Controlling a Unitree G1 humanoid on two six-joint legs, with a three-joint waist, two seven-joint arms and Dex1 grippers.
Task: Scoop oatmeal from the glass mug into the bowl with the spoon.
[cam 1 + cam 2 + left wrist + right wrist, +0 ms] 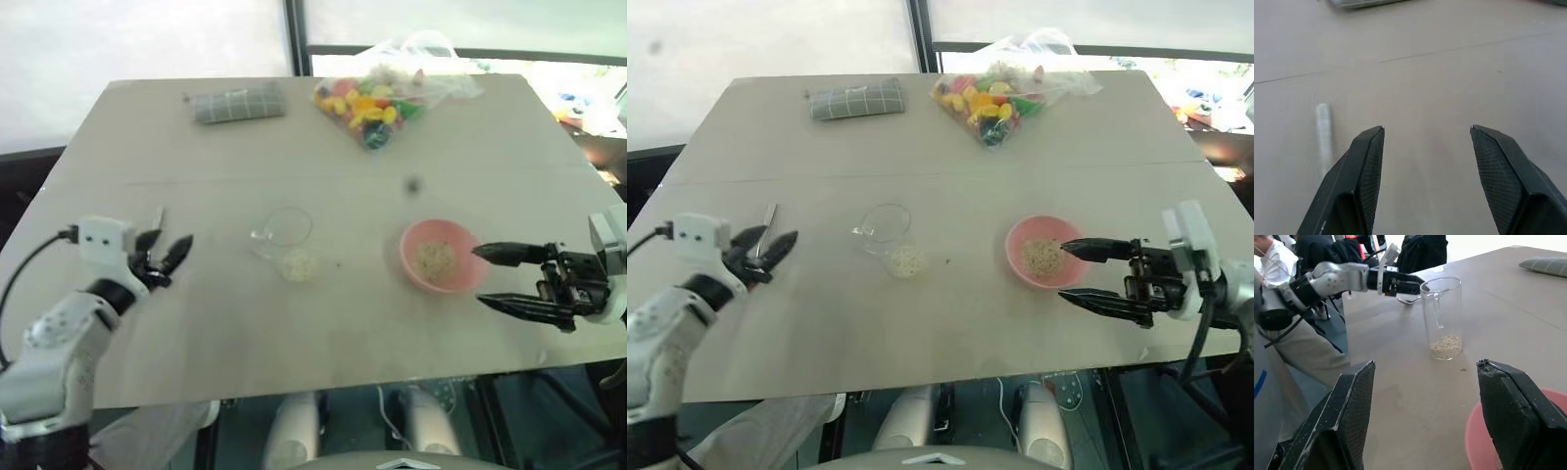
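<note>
Left arm reached in from the near left, white wrist raised, forearm angled toward the far right. Left gripper (165, 257) held above the table surface, its two black fingers spread apart, nothing between them. Right arm entered from the right edge, wrist roughly level. Right gripper (1076, 271) pointed left, fingers wide apart, empty.

glass mug (285, 242) left of bowl (443, 257), spoon (767, 225) far left
</note>
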